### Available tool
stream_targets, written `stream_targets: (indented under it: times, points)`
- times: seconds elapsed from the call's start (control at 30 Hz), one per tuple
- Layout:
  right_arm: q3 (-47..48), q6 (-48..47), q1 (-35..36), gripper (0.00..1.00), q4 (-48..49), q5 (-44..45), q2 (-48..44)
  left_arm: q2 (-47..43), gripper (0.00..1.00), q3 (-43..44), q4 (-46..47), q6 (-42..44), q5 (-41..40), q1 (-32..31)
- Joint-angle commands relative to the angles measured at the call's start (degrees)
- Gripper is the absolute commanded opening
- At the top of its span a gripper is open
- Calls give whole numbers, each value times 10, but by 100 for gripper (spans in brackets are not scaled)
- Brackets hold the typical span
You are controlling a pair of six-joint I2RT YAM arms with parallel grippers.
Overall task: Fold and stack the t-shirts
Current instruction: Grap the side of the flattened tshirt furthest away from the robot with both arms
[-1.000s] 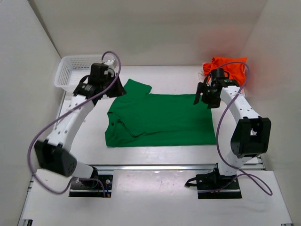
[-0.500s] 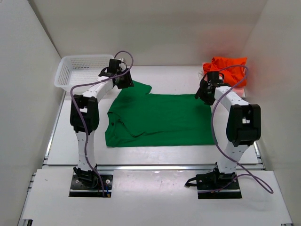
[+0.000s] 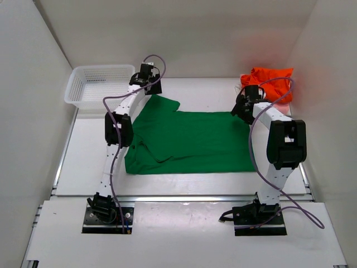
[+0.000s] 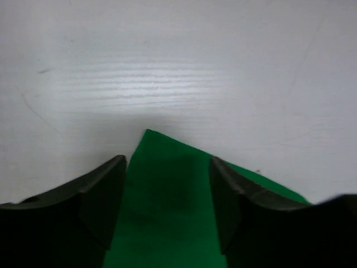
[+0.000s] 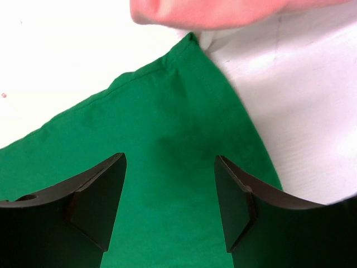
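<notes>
- Left arm [image 3: 114,128] is reaching far forward with its elbow raised. The left claw [image 3: 149,85] is tipped down at the far-left sleeve of the green shirt [image 3: 195,139].
- Left claw [image 4: 167,167]: jaws wide, straddling the pointed sleeve tip. The cloth [image 4: 167,218] lies flat in the gap and I see no pinch.
- Right arm [image 3: 285,142] is folded tall. The right claw [image 3: 243,109] is down at the green shirt's far-right corner.
- Right claw [image 5: 170,162]: jaws wide over the hem corner, nothing held.
- Green shirt: spread flat, matte and smooth, with a few wrinkles near its left end. The right wrist view shows a stitched hem line [image 5: 167,111].
- Orange shirt [image 3: 273,81]: a crumpled heap just beyond the green shirt's far-right corner.
- White mesh basket [image 3: 83,84]: plastic, rectangular, sitting off the green shirt's far-left side.
- Table [image 3: 83,151]: white, with faint streaks.
</notes>
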Motion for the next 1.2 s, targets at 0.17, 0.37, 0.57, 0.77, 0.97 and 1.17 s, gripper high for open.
stream_targets:
  times: [0.17, 0.37, 0.57, 0.77, 0.97, 1.17]
  points:
    - [-7, 2, -12, 63, 30, 15, -20, -35, 33, -64, -16, -20, 53, 24]
    - [5, 7, -19, 64, 27, 15, -8, 11, 0, 22, -83, -6, 84, 25]
    - [17, 6, -18, 65, 43, 57, 11, -35, 0, -65, -58, -8, 109, 27]
    - [61, 15, -14, 63, 34, 73, 56, -108, 0, -170, -30, 1, 129, 31]
    - [128, 17, -9, 62, -13, 73, 118, -200, 0, -301, 63, -22, 144, 38]
    - [134, 8, -2, 14, -24, 72, 141, -226, 0, -320, 76, -27, 147, 51]
